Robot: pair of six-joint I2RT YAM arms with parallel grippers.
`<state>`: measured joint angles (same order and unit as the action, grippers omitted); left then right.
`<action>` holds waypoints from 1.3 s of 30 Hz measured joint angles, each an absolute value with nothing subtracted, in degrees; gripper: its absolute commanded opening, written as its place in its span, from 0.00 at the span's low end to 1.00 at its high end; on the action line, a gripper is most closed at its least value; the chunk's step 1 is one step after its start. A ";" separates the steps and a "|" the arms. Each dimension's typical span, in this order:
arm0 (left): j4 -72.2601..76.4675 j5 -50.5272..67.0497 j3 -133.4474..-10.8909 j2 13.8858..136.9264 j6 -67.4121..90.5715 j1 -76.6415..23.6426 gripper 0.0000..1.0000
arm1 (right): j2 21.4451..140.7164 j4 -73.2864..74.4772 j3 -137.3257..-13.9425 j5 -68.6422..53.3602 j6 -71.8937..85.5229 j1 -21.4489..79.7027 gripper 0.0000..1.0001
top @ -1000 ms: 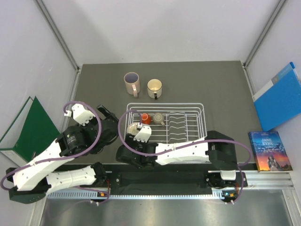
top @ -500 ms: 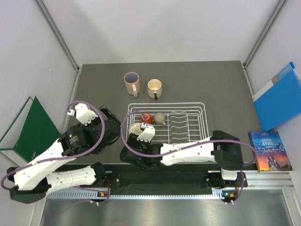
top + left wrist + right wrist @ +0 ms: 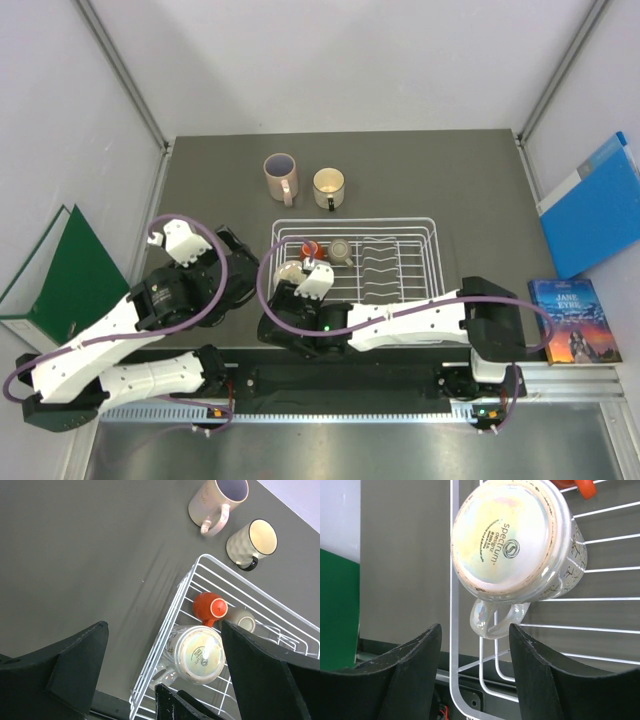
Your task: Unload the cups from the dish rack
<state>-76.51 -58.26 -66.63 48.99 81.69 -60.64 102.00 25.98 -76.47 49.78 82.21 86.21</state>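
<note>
The white wire dish rack holds three cups. The speckled mug lies bottom-up in its near-left corner. The small red-orange cup and the small tan cup lie behind it. The pinkish-beige mug and the cream mug stand on the table beyond the rack. My right gripper is open, its jaws either side of the speckled mug's handle, not touching. My left gripper is open and empty above the table, left of the rack.
A green binder leans at the left wall. A blue folder and a book lie at the right. The right gripper's finger tip shows at the bottom of the left wrist view.
The right arm has shifted slightly to the right. The cups have not moved.
</note>
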 measured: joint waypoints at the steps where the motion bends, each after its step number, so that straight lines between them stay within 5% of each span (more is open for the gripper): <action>1: -76.51 -58.15 -66.59 49.01 81.67 -60.64 0.99 | 102.08 26.13 -76.47 49.69 82.26 86.15 0.57; 11: -76.51 -57.95 -66.32 48.93 81.49 -60.64 0.99 | 106.67 26.57 -76.82 48.51 82.63 85.43 0.54; 29: -76.03 -58.11 -65.19 47.75 80.64 -60.64 0.99 | 109.84 33.69 -79.55 49.82 90.43 85.65 0.30; 39: -71.75 -57.91 -63.40 47.79 78.76 -60.64 0.97 | 106.37 43.09 -76.25 51.29 95.81 85.67 0.05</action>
